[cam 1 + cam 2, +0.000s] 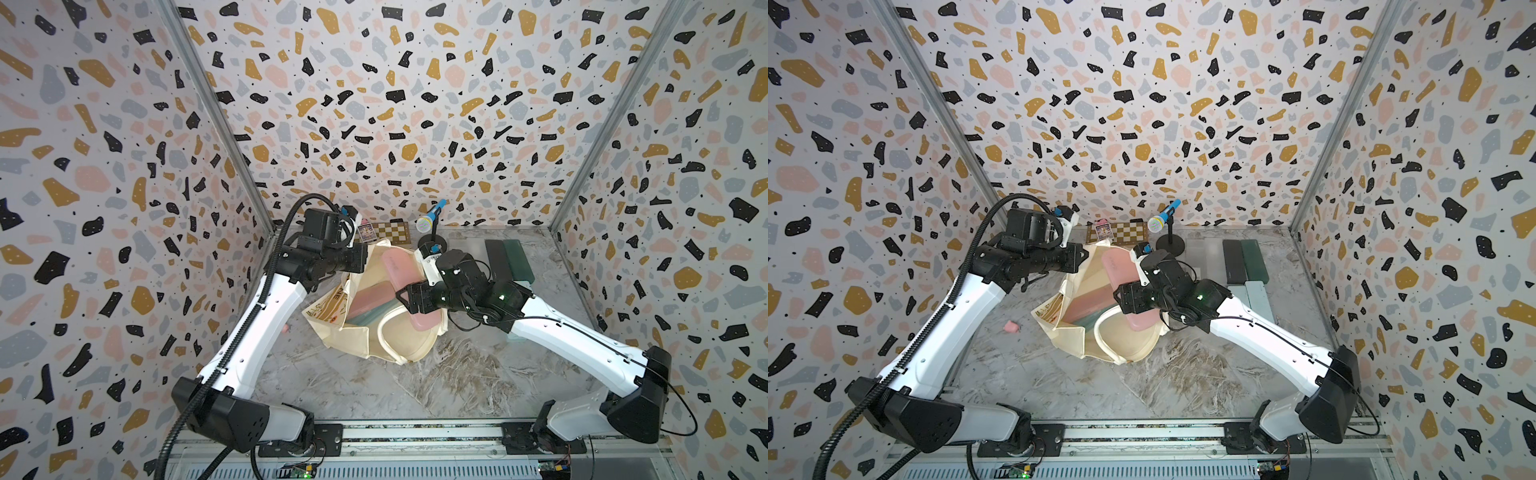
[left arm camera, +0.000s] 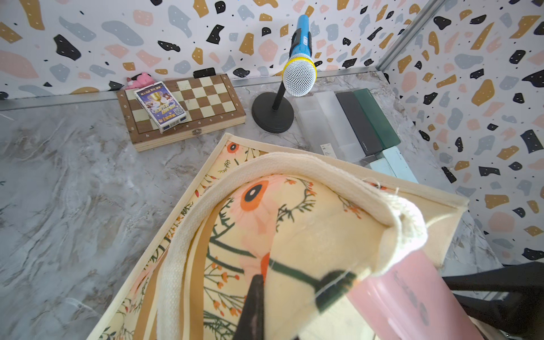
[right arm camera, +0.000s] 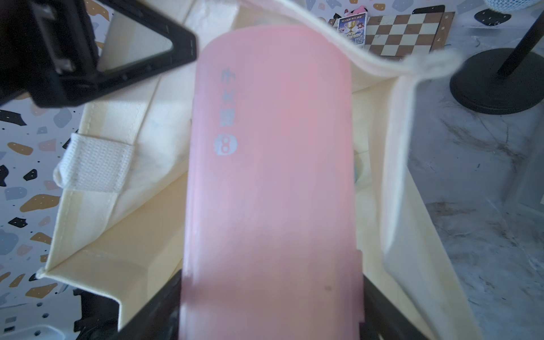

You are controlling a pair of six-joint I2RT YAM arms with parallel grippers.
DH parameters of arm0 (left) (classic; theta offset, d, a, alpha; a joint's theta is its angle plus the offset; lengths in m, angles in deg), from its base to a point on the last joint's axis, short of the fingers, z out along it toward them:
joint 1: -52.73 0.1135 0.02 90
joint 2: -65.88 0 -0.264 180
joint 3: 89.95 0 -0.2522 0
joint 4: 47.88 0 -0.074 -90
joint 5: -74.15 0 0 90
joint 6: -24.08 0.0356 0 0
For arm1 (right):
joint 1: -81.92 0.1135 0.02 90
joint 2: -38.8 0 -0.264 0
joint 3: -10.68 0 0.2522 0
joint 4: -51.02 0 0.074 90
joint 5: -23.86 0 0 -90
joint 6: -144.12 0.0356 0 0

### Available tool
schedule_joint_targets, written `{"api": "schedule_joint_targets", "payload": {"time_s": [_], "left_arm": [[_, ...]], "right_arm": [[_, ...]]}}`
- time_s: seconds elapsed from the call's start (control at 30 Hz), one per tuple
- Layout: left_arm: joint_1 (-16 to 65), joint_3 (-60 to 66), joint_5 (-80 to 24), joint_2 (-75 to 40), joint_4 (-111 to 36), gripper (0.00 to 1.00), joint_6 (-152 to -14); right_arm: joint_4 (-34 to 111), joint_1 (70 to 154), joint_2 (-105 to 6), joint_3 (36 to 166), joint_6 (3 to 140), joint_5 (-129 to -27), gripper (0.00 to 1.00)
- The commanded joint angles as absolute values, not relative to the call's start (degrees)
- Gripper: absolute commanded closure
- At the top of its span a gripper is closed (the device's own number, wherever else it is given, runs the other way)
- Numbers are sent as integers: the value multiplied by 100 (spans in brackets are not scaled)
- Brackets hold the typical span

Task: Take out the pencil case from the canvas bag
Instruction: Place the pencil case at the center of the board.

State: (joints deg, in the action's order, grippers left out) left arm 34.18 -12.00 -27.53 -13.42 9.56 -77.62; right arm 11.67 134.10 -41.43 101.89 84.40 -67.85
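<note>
Right wrist view: the long, pink, round-ended plastic pencil case (image 3: 270, 176) runs between the black fingers of the right hand (image 1: 411, 297), which is closed across its width. The grip is taken near the middle, presumably so that the full length can be drawn through the opening. The case is located in the open mouth of the cream canvas bag with floral print (image 1: 405, 345), with its far end tucked under a white woven handle (image 3: 418, 63).

The left hand (image 1: 360, 259) is clenched on the bag's printed face, which is held raised. This is judged to keep the mouth open and the bag anchored. Further flat cases, pink and teal (image 1: 365, 303), are noted inside.

Surface: a grey marbled counter (image 1: 415, 395). At the back are set a wooden chessboard (image 2: 212, 97) carrying a card box (image 2: 160, 106), a blue microphone on a black stand (image 2: 299, 76) and a row of flat cases (image 2: 359, 120).

Room: enclosed by terrazzo-patterned walls (image 1: 374, 104).
</note>
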Motion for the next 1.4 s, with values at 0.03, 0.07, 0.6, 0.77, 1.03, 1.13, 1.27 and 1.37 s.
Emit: {"api": "schedule_joint_targets", "payload": {"time_s": [0.03, 0.07, 0.6, 0.77, 1.03, 1.13, 1.27, 1.37], "left_arm": [[3487, -1565, -2122, -1371, 1093, 100, -7858], [3486, -1627, -1997, -1379, 1122, 100, -7858], [3581, -1804, -1867, -1371, 1127, 100, -7940], [3543, -1573, -3018, -1272, 799, 100, -7843], [3367, -1433, -3732, -1228, 692, 100, -7585], [3363, -1461, -3279, -1196, 772, 100, -7585], [3396, -1694, -2019, -1260, 1074, 100, -7709], [3472, -1972, -1575, -1347, 1215, 100, -7760]], "right_arm": [[1266, 13395, -3716, 10032, 8305, -6606, 30], [1255, 13395, -3630, 9981, 8297, -6564, 30], [2173, 13395, -2127, 7769, 8527, -5963, 30], [2731, 13368, -2201, 7612, 8514, -5802, 30], [3312, 13341, -2857, 8094, 8472, -5964, 30], [3325, 13346, -2901, 8190, 8470, -6034, 31], [3067, 13342, -2583, 8027, 8423, -5839, 33], [2791, 13342, -2183, 7697, 8327, -5608, 33]]}}
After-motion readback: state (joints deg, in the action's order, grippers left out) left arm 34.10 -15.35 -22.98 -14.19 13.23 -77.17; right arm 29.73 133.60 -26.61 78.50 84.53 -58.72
